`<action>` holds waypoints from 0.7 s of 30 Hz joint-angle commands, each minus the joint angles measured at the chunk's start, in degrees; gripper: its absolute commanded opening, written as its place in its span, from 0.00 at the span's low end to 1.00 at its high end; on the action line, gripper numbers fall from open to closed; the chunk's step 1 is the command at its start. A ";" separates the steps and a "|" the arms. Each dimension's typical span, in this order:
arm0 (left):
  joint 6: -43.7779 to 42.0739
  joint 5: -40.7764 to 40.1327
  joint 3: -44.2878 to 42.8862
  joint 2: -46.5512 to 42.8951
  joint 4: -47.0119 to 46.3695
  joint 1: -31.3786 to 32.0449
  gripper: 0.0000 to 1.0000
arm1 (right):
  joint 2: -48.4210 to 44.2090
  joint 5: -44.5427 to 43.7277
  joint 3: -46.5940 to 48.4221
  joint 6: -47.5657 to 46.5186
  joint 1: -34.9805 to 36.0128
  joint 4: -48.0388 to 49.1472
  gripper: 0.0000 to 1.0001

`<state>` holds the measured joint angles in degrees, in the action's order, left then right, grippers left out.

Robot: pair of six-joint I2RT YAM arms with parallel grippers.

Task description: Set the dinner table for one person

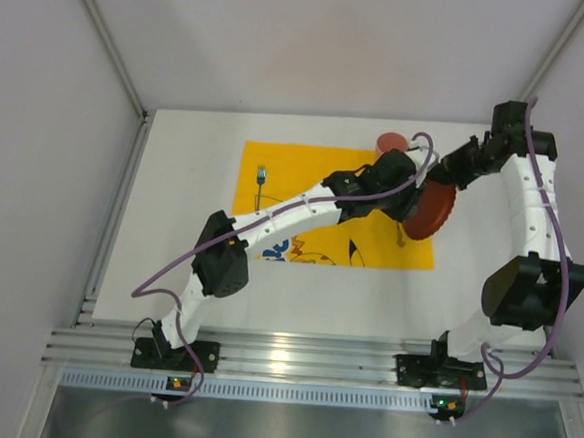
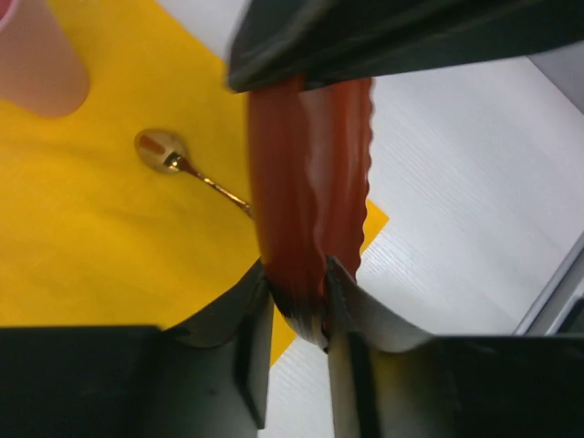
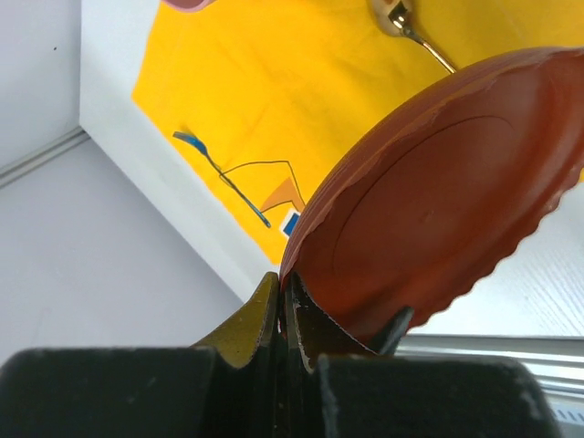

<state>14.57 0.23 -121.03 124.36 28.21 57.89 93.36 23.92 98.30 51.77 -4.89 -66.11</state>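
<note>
Dinner-table surface (image 1: 178,271) carries a yellow mat (image 1: 305,170); at its 3 o'clock edge a red plate (image 1: 431,211) hangs tilted, clamped by left fingers (image 2: 246,310) and, seemingly, right fingers (image 3: 251,324).

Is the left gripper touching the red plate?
Touching. The left wrist view shows the left gripper pinching the red plate by its rim, pressed on both sides.
</note>
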 commanded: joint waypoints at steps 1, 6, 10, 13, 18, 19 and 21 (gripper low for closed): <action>-1.29 -4.00 -1.92 -2.10 -2.28 -0.06 0.27 | -4.49 3.67 -0.73 1.23 1.63 -0.69 0.00; -2.61 -7.00 -1.06 -4.46 0.18 -0.14 0.00 | -6.88 3.32 -4.43 0.53 2.86 1.58 0.10; -2.79 -7.70 2.64 -7.54 1.93 -0.58 0.00 | -6.27 3.15 -0.93 -2.81 3.30 1.77 0.68; -1.04 -8.14 7.29 -10.53 3.08 -2.85 0.00 | -5.13 2.19 6.00 -6.76 3.30 -0.33 1.00; 3.44 -6.74 20.61 -16.68 4.93 -10.85 0.00 | -5.82 -1.86 15.51 -15.02 2.60 -7.01 1.00; 4.93 -5.86 23.27 -19.39 4.06 -14.43 0.00 | -7.39 -2.64 15.26 -15.81 2.34 -7.37 1.00; 6.61 -3.59 30.28 -22.56 1.34 -18.06 0.00 | -9.24 -3.44 12.90 -18.01 1.63 -7.81 1.00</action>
<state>17.08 -5.19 -97.78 108.12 31.24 46.30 87.53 22.92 111.53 39.53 -2.63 -69.43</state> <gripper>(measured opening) 0.097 0.995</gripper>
